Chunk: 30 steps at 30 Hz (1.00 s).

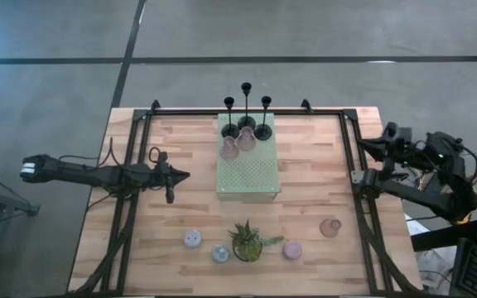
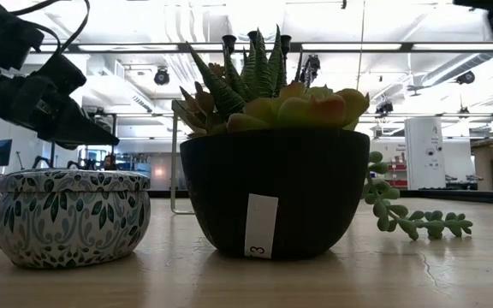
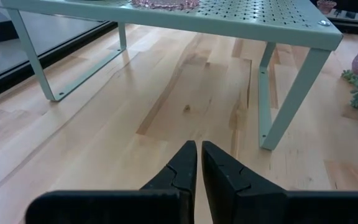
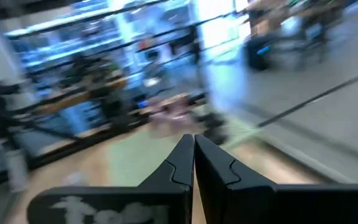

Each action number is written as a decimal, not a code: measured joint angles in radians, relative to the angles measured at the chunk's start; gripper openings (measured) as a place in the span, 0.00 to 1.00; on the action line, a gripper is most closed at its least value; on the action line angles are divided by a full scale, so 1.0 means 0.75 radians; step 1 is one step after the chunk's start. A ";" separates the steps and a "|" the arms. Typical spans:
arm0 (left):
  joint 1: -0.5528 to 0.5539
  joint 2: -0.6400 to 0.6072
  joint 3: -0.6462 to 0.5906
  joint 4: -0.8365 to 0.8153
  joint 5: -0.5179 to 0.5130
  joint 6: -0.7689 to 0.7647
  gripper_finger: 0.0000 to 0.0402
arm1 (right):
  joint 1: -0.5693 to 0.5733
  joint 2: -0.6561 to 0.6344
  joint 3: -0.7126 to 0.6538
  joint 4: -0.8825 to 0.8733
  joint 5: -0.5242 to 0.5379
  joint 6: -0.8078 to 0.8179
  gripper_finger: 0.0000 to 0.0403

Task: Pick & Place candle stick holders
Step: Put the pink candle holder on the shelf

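Note:
Three slim black candle sticks (image 1: 246, 112) stand on their round bases at the far end of the pale green perforated rack (image 1: 248, 174). Two pink glass holders (image 1: 237, 145) sit on the rack just in front of them. A third pink holder (image 1: 330, 228) stands on the table at the near right. Three small pastel cups (image 1: 192, 239) (image 1: 220, 253) (image 1: 292, 250) stand on the table along the near edge. My left gripper (image 1: 182, 175) (image 3: 199, 152) hovers shut left of the rack, well above the table, holding nothing. My right gripper (image 1: 369, 146) (image 4: 194, 142) is shut and held high at the right edge.
A spiky plant in a black pot (image 1: 248, 242) (image 2: 272, 197) stands between the cups, its trailing strand (image 2: 418, 221) lying on the table. A patterned cup (image 2: 71, 214) sits left of it. A black frame rail (image 1: 350, 141) runs around the table. Bare wood (image 3: 185, 106) lies between my left gripper and the rack's legs.

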 joint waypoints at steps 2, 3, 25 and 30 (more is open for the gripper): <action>0.000 0.000 -0.001 0.000 0.000 0.000 0.07 | 0.000 0.092 -0.004 0.065 -0.161 0.028 0.02; 0.000 0.000 -0.001 0.002 0.000 -0.001 0.07 | 0.001 0.142 -0.003 0.099 -0.231 0.039 0.02; 0.000 0.001 -0.003 0.014 -0.001 -0.001 0.07 | 0.281 0.655 0.497 -0.593 -0.215 0.166 0.02; 0.000 0.001 -0.003 0.014 -0.001 -0.001 0.07 | 0.390 0.552 0.375 -0.526 -0.213 0.341 0.02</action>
